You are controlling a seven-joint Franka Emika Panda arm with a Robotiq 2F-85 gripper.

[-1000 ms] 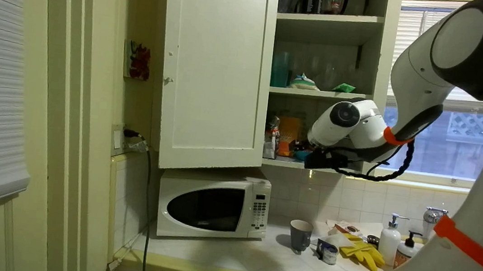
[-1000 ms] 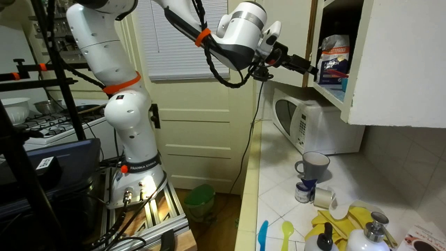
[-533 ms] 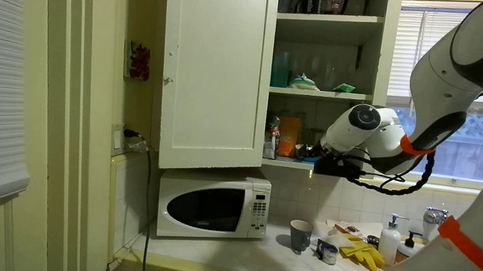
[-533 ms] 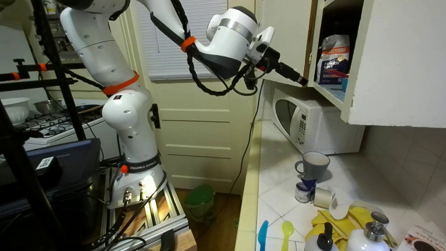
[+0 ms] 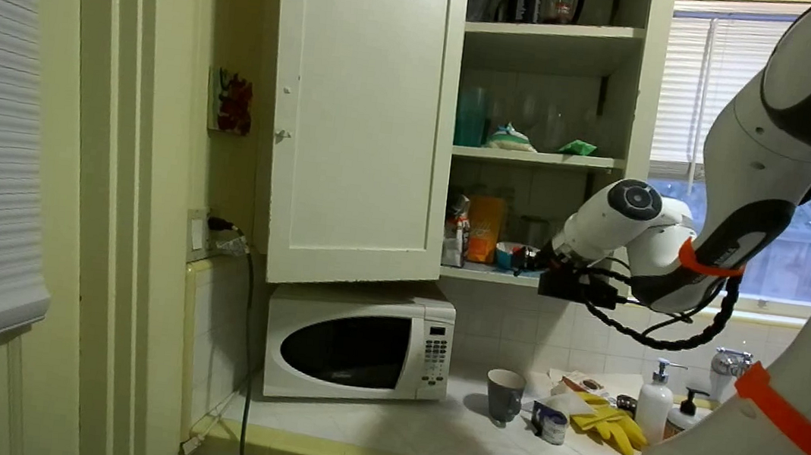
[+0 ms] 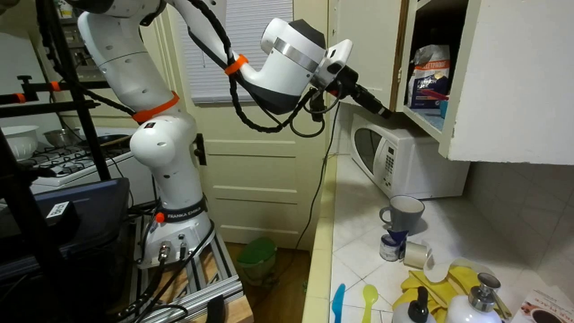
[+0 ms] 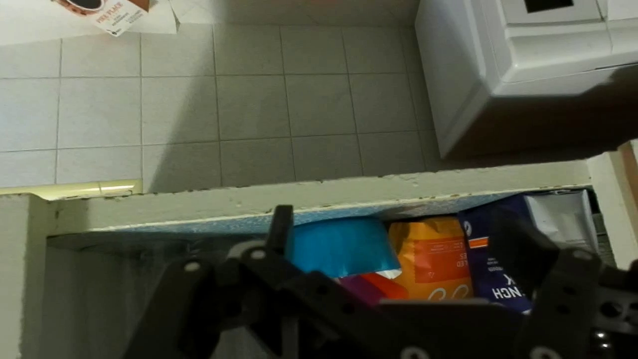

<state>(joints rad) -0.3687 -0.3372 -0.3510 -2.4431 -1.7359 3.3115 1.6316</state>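
Pincer lowered, "ETPROOF" bag, "FRANKA EMIKA" base

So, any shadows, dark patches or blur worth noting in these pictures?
Wrist view: the claw is nearly black and looks blurred in places; a slanting shadow edge crosses the tiles. In an exterior view: a soft shadow lies on the countertop in front of the microwave. In an exterior view: the cabinet goes almost black inside near the top.
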